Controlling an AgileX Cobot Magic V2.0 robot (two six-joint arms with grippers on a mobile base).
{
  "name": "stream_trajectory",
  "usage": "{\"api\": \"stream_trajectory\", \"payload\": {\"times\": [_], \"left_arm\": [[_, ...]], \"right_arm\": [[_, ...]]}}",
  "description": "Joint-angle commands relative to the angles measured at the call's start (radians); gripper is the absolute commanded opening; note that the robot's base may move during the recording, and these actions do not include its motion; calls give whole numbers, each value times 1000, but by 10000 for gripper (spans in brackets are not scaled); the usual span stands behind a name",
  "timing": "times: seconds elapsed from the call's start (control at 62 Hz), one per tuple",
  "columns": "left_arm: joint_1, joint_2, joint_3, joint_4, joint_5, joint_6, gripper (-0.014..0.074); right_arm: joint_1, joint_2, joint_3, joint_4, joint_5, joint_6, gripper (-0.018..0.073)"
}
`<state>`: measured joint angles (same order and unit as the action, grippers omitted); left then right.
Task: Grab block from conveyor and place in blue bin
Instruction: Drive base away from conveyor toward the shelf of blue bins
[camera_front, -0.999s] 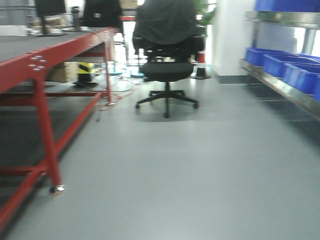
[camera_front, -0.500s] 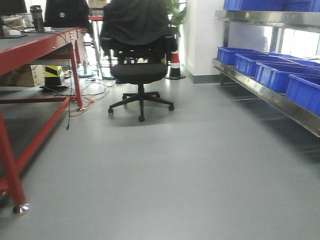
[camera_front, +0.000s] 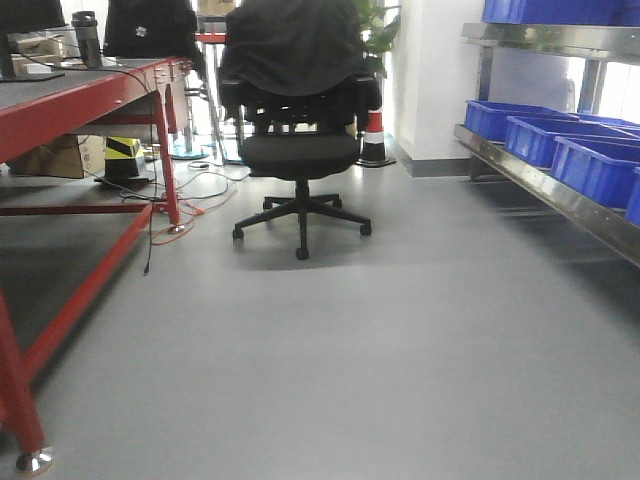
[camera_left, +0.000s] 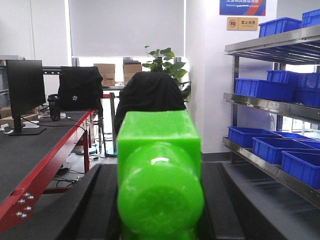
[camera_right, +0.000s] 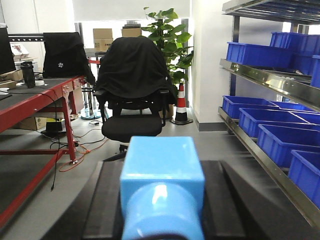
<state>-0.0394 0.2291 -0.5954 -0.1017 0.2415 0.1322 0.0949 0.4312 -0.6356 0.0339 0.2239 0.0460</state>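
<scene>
left gripper (camera_left: 160, 168) clamped on green block (camera_left: 160, 150): dark fingers (camera_left: 102, 200) tight against both sides. Block is glossy bright green, a squared body with a round stud end facing the wrist cam and a white glare spot on the stud
right gripper (camera_right: 162, 165) clenched on light blue block (camera_right: 162, 175), same shape: flat square top, rounded stud toward the cam, gloss highlight, dark fingers (camera_right: 107, 200) flanking it
both blocks are up in the grippers, off any surface, grey floor (camera_front: 380, 340) beyond them
blue bins (camera_front: 595, 165) sit in a row on the steel shelf (camera_front: 540, 185) along the right wall, open tops, more bins on the upper tiers in the wrist views; well apart from both blocks
front cam: black office chair (camera_front: 298, 150) with a dark jacket over the back sits centre, red-framed bench (camera_front: 80, 100) on the left, orange-white cone (camera_front: 374, 135) behind the chair
</scene>
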Motion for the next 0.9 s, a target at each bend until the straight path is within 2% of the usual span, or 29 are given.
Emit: {"api": "stream_trajectory", "payload": {"times": [0.0, 0.887], "left_arm": [[-2, -3, -1, -9, -22, -5, -111], [-2, -3, -1, -9, -22, -5, -111]], "right_arm": [[-4, -4, -2, -6, -15, -1, -162], [-4, -4, -2, -6, -15, -1, -162]]}}
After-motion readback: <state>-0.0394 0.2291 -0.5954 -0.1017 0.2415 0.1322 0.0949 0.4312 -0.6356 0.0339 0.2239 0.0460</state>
